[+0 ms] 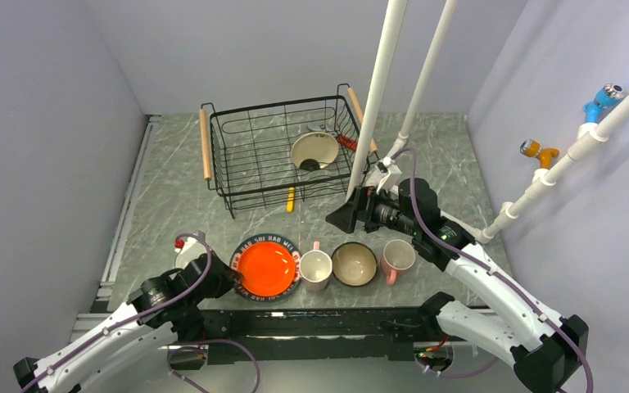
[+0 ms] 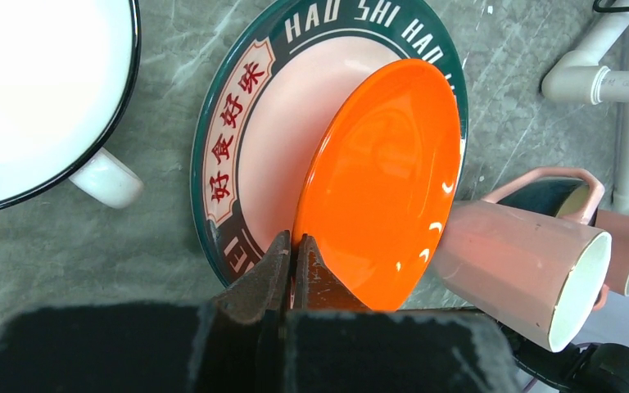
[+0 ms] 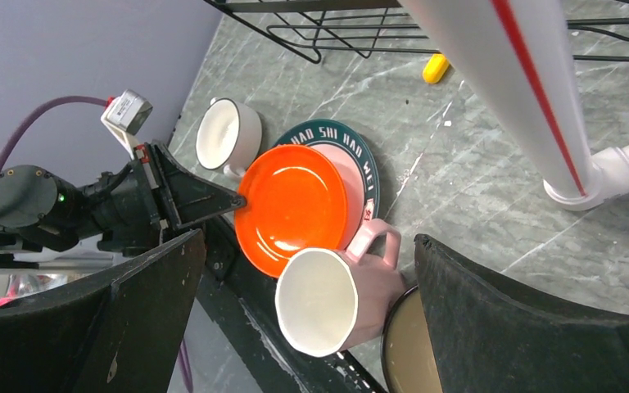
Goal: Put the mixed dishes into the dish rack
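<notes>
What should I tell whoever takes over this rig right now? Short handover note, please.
Left gripper shut on the orange dish rim, dish tilted up over the big plate.
Right gripper open, empty, hovering between the dish rack and the row of dishes.
Done: one cream bowl in the rack.
To load: orange dish, big plate, white cup, pink mug, tan bowl, second pink mug, all along the near edge.

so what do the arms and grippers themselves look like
Both the left arm and right arm have white links, black joints and a purple cable running along them. The left gripper and right gripper are black with wedge-shaped fingers; a small green light glows on the left wrist.
</notes>
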